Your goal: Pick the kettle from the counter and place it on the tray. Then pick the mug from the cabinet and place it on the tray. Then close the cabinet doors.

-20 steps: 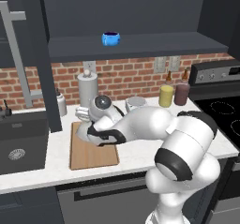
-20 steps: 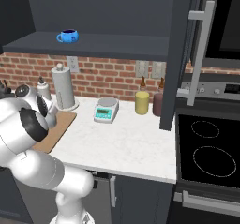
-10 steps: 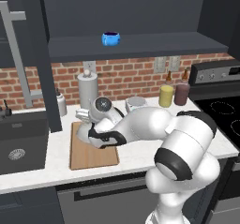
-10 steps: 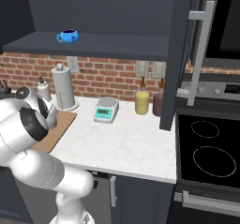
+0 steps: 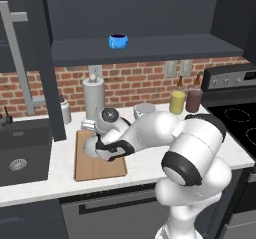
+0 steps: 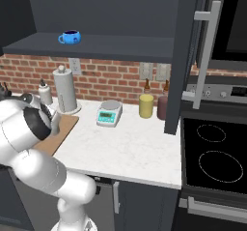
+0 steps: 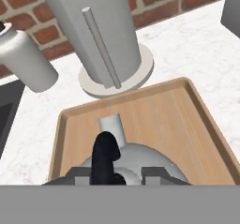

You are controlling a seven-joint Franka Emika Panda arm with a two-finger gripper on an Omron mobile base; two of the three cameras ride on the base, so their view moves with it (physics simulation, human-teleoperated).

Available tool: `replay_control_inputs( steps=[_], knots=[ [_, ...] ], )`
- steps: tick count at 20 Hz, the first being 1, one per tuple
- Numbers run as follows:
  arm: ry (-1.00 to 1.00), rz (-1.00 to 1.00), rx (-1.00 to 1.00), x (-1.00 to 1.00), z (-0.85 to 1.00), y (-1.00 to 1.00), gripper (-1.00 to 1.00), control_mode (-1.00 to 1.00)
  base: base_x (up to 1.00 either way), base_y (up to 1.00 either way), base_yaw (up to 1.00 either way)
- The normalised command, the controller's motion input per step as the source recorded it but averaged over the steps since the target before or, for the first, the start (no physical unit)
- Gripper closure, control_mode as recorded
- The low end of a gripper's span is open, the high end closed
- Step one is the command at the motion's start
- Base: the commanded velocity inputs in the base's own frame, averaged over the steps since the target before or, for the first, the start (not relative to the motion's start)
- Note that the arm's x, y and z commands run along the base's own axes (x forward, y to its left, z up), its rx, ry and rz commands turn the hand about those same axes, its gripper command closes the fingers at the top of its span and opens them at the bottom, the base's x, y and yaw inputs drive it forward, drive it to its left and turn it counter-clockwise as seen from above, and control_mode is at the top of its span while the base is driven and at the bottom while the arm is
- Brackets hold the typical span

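Kettle sits on the tray, mug waits above.

The kettle (image 7: 123, 160) sits on the tray (image 7: 187, 120), right under the gripper (image 7: 117, 175). Its black handle stands between the two fingers, but I cannot tell if they are pinching it or apart. If the arm lifts while the fingers catch the handle, the kettle could tip or slide off. The arm bends low over the tray, hand pointing down. The blue mug (image 5: 118, 41) is high above, on the cabinet shelf (image 5: 150, 50).

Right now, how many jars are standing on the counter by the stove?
2: a yellow jar and a maroon jar side by side against the brick wall, right of the scale. Others may be hidden behind the open cabinet door.
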Motion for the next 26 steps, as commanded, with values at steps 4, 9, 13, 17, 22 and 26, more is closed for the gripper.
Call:
replay_control_inputs(
  steps=[4, 9, 13, 17, 22, 26],
  knots=[
    [0.04, 0.0, 0.0, 0.0, -0.26, 0.0, -1.0, -1.0, 0.0, 0.0, 0.0],
    [0.0, 0.0, 0.0, 0.0, -0.1, 0.0, -1.0, -1.0, 0.0, 0.0, 0.0],
    [0.0, 0.0, 0.0, -0.25, 0.16, 0.0, -1.0, -1.0, 0.0, 0.0, 0.0],
    [0.0, 0.0, 0.0, -0.75, 0.84, 0.0, -1.0, -1.0, 0.0, 0.0, 0.0],
    [0.0, 0.02, 0.0, -0.65, 0.97, 0.0, -1.0, -1.0, 0.0, 0.0, 0.0],
    [0.01, 0.02, 0.0, -0.31, 1.0, -0.17, -1.0, -1.0, 0.0, 0.0, 0.0]
  ],
)
